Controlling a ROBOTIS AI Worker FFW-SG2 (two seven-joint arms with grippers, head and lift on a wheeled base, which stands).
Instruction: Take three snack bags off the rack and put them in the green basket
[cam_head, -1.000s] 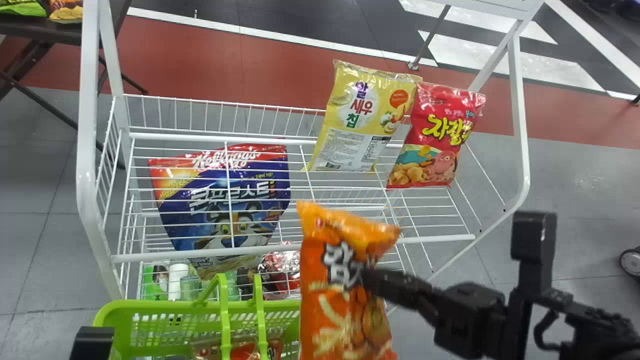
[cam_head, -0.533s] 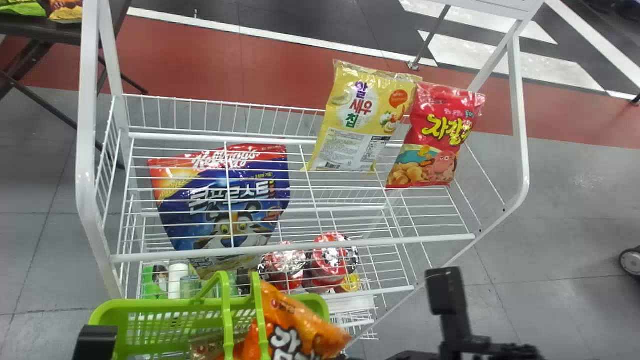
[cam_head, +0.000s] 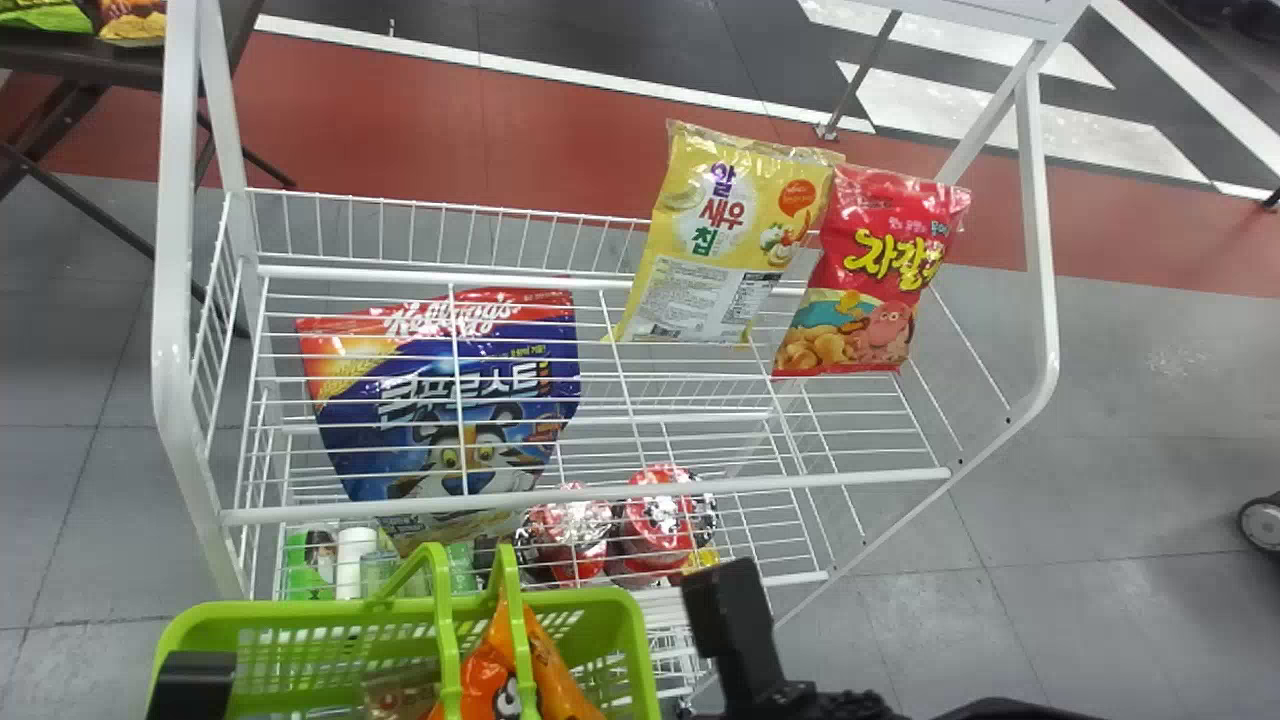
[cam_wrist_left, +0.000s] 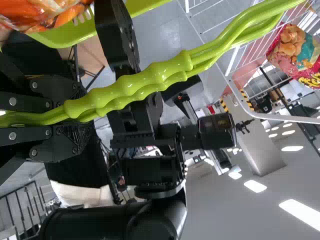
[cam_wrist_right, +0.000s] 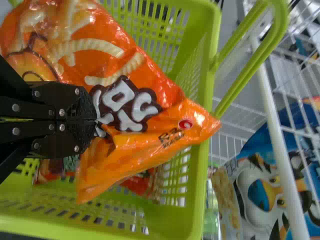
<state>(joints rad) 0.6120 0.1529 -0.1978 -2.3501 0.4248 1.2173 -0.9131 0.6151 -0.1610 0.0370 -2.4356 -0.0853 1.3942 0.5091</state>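
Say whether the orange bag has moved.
Yes. Against the white rack in the head view, the orange bag has moved left and down, into the green basket.

glossy plastic-film orange bag (cam_wrist_right: 135, 107); smooth green plastic basket (cam_wrist_right: 204, 100); white-coated metal wire rack (cam_head: 590, 497).

Bright indoor light falls evenly on the green basket (cam_head: 300, 612). High above it, ceiling lamps (cam_wrist_left: 300, 214) glare plain white. In it, the orange bag's (cam_wrist_right: 150, 142) folds catch shiny streaks. Just beyond it, highlights speckle the red packages (cam_head: 660, 520); the floor (cam_head: 1150, 400) farther right shines softly.
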